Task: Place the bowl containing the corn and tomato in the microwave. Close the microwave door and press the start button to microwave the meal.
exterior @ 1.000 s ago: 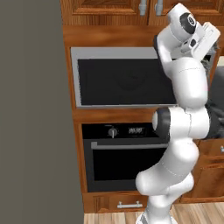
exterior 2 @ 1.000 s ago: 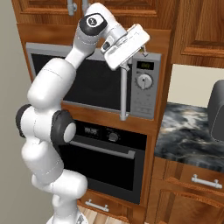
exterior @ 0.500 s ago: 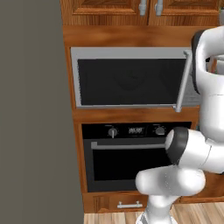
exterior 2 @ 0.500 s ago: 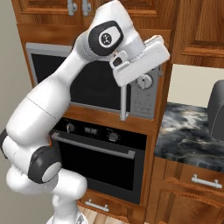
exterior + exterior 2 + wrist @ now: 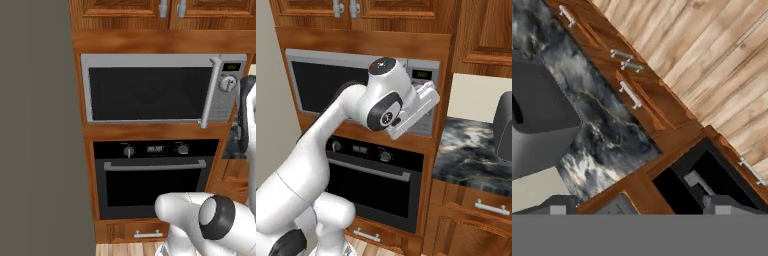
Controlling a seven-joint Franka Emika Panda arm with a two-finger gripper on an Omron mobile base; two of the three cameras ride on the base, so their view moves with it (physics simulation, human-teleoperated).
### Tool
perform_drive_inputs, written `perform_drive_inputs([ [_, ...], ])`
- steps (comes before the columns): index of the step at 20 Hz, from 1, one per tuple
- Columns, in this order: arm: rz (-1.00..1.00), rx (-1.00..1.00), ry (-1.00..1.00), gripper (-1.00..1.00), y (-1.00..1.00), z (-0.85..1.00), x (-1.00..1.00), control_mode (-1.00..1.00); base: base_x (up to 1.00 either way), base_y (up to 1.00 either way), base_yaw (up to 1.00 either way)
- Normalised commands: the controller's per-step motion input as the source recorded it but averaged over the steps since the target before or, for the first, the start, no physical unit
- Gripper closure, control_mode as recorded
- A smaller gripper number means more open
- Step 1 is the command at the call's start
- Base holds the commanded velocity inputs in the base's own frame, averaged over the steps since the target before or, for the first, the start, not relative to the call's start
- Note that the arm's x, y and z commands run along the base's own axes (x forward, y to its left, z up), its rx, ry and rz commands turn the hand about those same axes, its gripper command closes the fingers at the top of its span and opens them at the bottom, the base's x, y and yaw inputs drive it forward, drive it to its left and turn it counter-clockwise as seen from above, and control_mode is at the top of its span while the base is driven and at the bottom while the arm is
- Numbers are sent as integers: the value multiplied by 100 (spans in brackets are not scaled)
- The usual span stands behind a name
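Your microwave door (image 5: pixel 150 90) sits flush in its wood cabinet above the black oven (image 5: pixel 155 185). Expect a stiff, light hinged panel, so take it by the bar handle (image 5: pixel 210 92), whose long axis runs vertically along the right edge. Your gripper (image 5: pixel 423 107), just right of that handle, stands fully apart and empty.

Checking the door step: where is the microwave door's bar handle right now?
In the left base view the handle stands upright at the right edge of the shut microwave door, just left of the control panel, above the oven.
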Motion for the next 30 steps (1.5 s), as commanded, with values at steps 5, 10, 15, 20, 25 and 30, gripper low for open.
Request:
perform_drive_inputs([
  [5,79,10,-41,-100,0,-57,0,-100,0,0,0],
  [10,78,10,-53,-100,0,-33,0,-100,0,0,0],
  [15,56,10,-39,100,0,-1,15,-100,0,0,0],
  [20,6,3,-6,100,-7,0,30,-100,0,0,0],
  [25,0,0,0,100,-2,-1,43,-100,0,0,0],
  [30,0,0,-4,100,0,-7,41,-100,0,0,0],
])
